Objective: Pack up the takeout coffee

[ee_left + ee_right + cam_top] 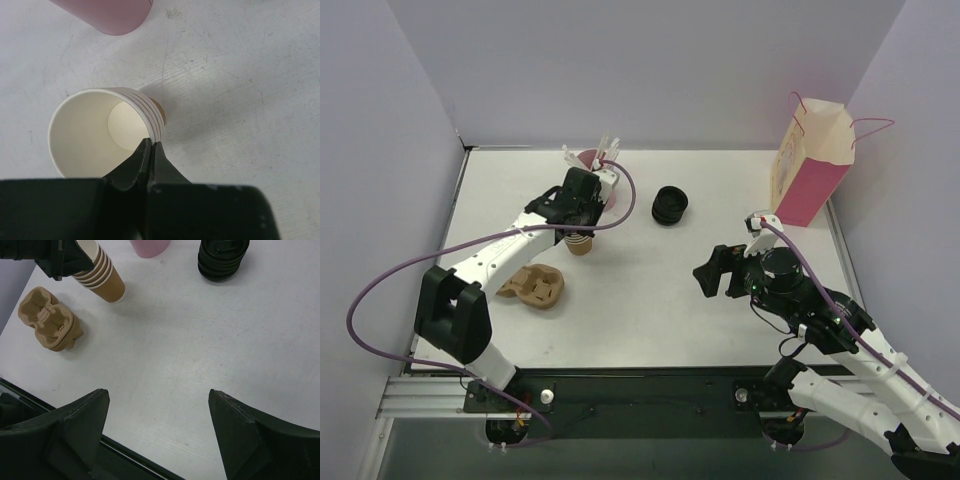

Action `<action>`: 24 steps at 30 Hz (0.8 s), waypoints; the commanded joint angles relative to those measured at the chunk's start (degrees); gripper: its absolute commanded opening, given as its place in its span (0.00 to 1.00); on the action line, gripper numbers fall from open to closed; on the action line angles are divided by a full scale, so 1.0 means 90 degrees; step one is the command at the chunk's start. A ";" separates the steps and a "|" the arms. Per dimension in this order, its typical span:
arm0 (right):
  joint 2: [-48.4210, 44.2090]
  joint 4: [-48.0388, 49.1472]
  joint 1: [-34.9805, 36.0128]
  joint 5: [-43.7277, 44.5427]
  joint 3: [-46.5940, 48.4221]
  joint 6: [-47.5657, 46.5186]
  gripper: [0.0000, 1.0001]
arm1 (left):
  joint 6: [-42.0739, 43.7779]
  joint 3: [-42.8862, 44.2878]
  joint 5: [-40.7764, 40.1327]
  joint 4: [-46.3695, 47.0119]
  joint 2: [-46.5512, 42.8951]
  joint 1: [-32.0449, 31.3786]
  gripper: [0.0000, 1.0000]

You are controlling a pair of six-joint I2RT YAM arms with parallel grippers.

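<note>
No cup with a black lid is in view. A stack of several lidless brown kraft cups [580, 244] stands at the table's left middle and leans in the right wrist view [107, 282]. My left gripper [579, 226] is shut on the stack's upper rim, one finger inside the white top cup [85, 135] and one outside [151, 145]. A stack of black lids [670, 204] lies apart at the centre back, also in the right wrist view [222, 257]. My right gripper [712, 274] is open and empty above bare table [159, 392].
The pink-and-cream paper bag [810, 170] stands at the back right. A pink cup of white straws [595, 160] is behind the left gripper [110, 15]. A brown pulp cup carrier [538, 286] lies near the left arm [50, 320].
</note>
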 commanded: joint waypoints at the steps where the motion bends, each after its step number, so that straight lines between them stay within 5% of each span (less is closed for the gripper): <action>1: -0.0099 0.0173 0.0022 0.0065 -0.0061 -0.0059 0.82 | 0.0044 0.0489 -0.0260 -0.0165 0.0033 0.0025 0.00; 10: -0.0041 0.0154 0.0032 0.0046 -0.0012 -0.0079 0.82 | 0.0093 0.0685 -0.0963 -0.0351 -0.0289 -0.0062 0.00; 19: 0.0037 0.0154 0.0032 0.0007 0.0066 -0.0079 0.82 | -0.0071 0.0606 -0.2837 -0.0253 -0.0172 -0.0570 0.00; 22: 0.0047 0.0153 0.0022 -0.0032 0.0115 -0.0060 0.82 | -0.0568 0.0607 -0.1605 -0.0176 -0.0454 -0.0123 0.00; 24: 0.0038 0.0153 0.0032 -0.0033 0.0124 -0.0060 0.82 | -0.0503 0.0704 -0.1926 -0.0155 -0.0465 -0.0403 0.00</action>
